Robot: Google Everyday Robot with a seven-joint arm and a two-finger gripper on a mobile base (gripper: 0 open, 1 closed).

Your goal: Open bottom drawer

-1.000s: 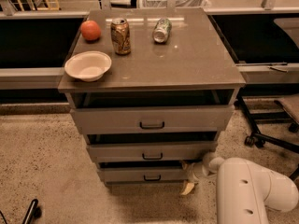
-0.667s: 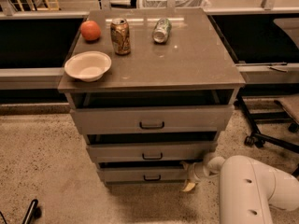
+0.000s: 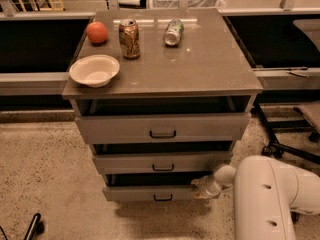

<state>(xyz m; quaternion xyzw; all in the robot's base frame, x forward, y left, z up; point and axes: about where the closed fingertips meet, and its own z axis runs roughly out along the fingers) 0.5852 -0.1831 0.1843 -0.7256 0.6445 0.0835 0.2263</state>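
Observation:
The bottom drawer (image 3: 145,193) is the lowest, narrowest grey-brown front, with a small dark bar handle (image 3: 163,198) at its centre. A dark gap shows above it, so it stands pulled out a little. My gripper (image 3: 201,188) is at the drawer's right end, at the top edge of the front, on the white arm (image 3: 265,199) coming from the lower right.
The mid drawer (image 3: 162,161) and top drawer (image 3: 162,127) also stand slightly out. On the cabinet top (image 3: 200,69) are a white bowl (image 3: 94,70), an orange (image 3: 97,32), an upright can (image 3: 129,38) and a can lying down (image 3: 173,32). A chair base (image 3: 285,144) stands at right.
The arm and gripper have held near the drawer's right end; the bottom drawer has come out a little further; the other drawers and the objects on top look the same.

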